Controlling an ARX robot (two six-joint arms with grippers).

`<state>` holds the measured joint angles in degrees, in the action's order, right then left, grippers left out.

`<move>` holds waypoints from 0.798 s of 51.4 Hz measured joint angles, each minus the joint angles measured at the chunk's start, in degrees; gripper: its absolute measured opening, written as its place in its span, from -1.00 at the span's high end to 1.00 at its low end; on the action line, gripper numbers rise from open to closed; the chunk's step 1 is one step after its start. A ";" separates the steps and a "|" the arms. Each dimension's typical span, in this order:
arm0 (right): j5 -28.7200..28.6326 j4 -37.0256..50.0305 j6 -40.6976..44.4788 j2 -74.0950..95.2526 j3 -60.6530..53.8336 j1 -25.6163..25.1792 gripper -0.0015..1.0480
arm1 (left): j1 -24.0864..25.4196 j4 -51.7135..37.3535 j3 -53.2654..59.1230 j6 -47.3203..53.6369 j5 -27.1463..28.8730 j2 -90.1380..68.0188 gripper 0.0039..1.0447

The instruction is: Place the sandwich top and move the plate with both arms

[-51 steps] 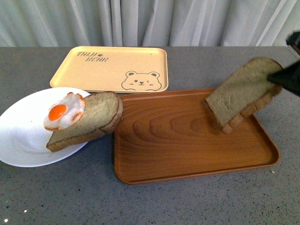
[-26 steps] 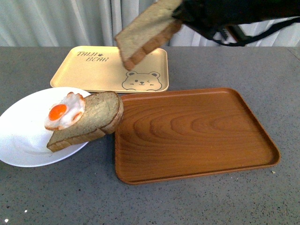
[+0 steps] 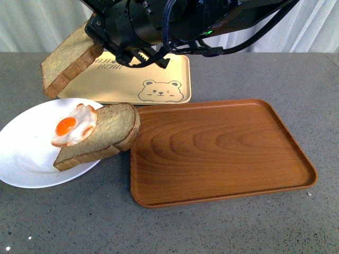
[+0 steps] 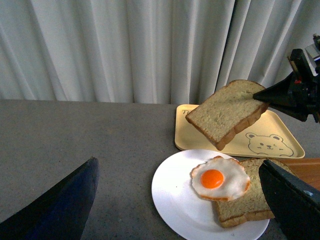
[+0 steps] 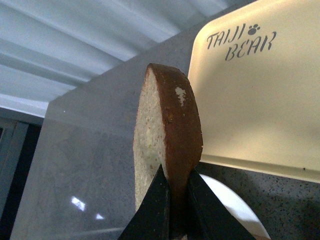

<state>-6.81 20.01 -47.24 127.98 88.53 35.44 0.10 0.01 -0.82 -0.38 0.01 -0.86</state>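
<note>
My right gripper (image 3: 94, 45) is shut on the sandwich top (image 3: 66, 61), a plain brown bread slice held tilted in the air above the far edge of the plate (image 3: 21, 153). In the right wrist view the jaws (image 5: 175, 187) pinch the slice's crust (image 5: 172, 125) edge-on. The white plate carries another bread slice (image 3: 108, 132) with a fried egg (image 3: 71, 127) on it, overhanging the rim on the right. My left gripper (image 4: 177, 167) stands open, low over the table facing the plate (image 4: 175, 195), with the held slice (image 4: 225, 112) hanging beyond it. The left arm does not show in the front view.
A pale yellow bear-print tray (image 3: 132, 74) lies behind the plate. A brown wood-grain tray (image 3: 217, 151) lies right of the plate, touching the egg slice's end. The right arm (image 3: 175, 21) spans the upper middle. White curtains hang behind the grey table.
The right arm has carried the plain slice from above the wooden tray leftward, across the yellow tray, to above the plate's far side. Plate and egg slice have not moved.
</note>
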 joint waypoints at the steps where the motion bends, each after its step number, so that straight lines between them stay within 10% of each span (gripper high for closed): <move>1: 0.07 -0.07 0.00 0.11 0.02 0.13 0.95 | 0.00 0.00 0.00 0.00 0.00 0.00 -0.83; 26: 1.44 2.29 0.02 -2.01 -12.74 3.41 0.93 | 0.00 0.00 -0.02 -0.02 0.00 0.00 -0.83; 41: 2.58 5.90 0.50 -7.23 -18.71 2.58 -0.19 | 0.00 0.00 0.00 0.00 0.00 0.00 -0.83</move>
<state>-4.23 25.91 -46.74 120.75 69.82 38.02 0.10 0.01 -0.82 -0.38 0.01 -0.86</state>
